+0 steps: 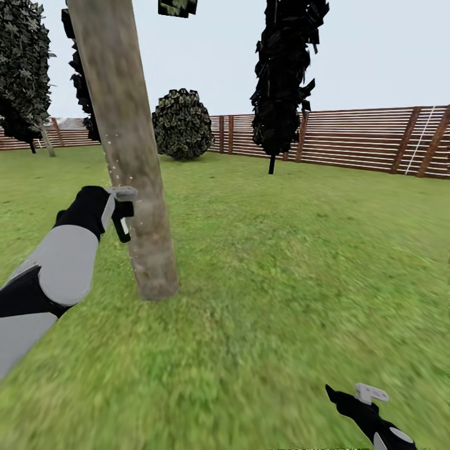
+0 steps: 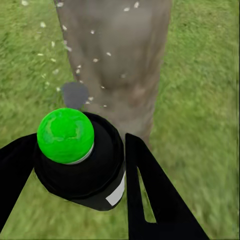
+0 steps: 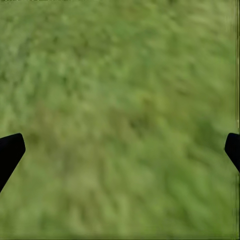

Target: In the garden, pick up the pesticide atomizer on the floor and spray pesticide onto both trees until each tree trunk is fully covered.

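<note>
Pesticide atomizer: small black body, bright green cap, pinched in the left pincer, held just beside the tree trunk. Trunk grey-brown, mottled, flecked with white specks. Right pincer spread wide, low over grass. Beyond: dark narrow tree, round shrub, slatted wooden fence. White spray droplets between atomizer and trunk.
</note>
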